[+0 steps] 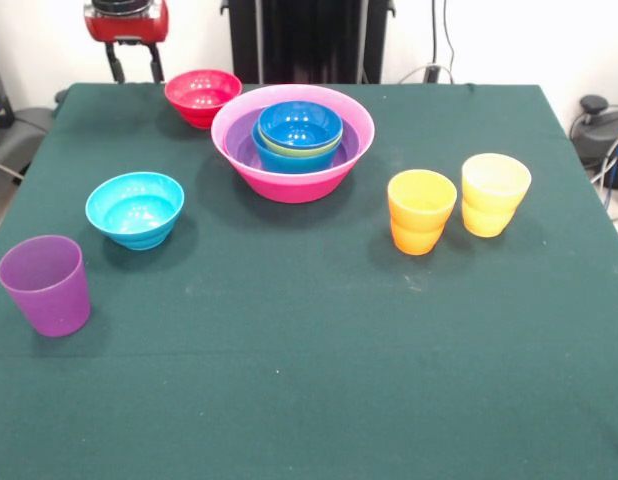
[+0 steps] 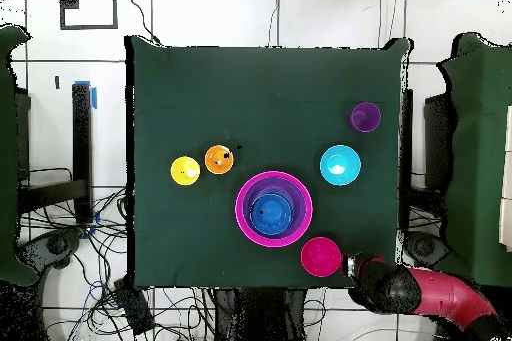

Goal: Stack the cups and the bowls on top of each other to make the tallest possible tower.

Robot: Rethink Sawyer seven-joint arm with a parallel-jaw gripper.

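The tower is a nest with the big hot-pink bowl [image 1: 289, 182] [image 2: 243, 219] as its base. Inside it sit a purple bowl, a blue one, a lime green one and, on top, a dark blue bowl [image 1: 300, 122] [image 2: 270, 213]. A small red-pink bowl [image 1: 202, 95] [image 2: 321, 256] stands just beside the nest. The cyan bowl [image 1: 135, 208] [image 2: 340, 165] and the purple cup [image 1: 46, 284] [image 2: 365, 117] stand apart. The orange cup [image 1: 421, 210] [image 2: 219, 160] and yellow cup [image 1: 495, 193] [image 2: 185, 171] stand side by side. My gripper [image 1: 135, 66] [image 2: 352, 261] hangs open and empty at the table's edge, next to the red-pink bowl.
A dark green cloth [image 1: 309, 380] [image 2: 260, 87] covers the table. Cables and equipment lie on the floor around the table's edges.
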